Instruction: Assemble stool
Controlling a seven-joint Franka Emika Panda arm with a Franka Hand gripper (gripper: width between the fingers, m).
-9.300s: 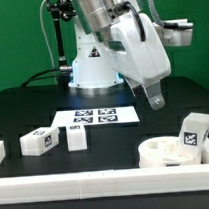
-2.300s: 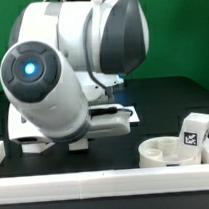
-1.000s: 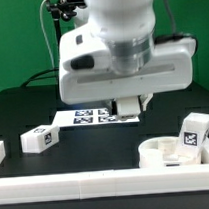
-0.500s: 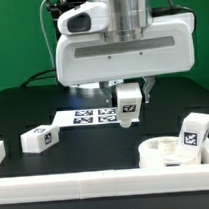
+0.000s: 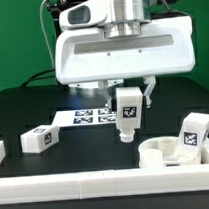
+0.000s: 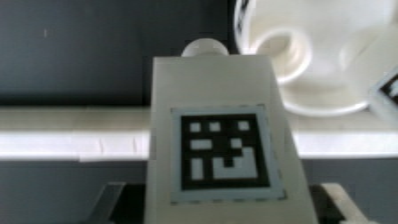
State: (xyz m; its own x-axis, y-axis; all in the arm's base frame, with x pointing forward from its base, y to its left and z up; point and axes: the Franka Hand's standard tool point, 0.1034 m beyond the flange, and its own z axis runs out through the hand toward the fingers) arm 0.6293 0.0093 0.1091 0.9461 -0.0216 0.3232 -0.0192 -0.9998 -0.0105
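Glossy white arm point(image 5: 127, 6), boxy white gripper point(image 5: 129, 101), light grey fingers point(image 5: 150, 89), black cables point(image 5: 54, 30)

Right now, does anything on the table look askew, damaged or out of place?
Nothing stands out. The held leg hangs upright short of the seat; one loose leg lies on its side at the exterior view's left, another leg stands in the seat.

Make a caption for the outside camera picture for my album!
Robot hand holding a short, blocky white plastic stool leg upright, close to the round, thick white plastic seat.
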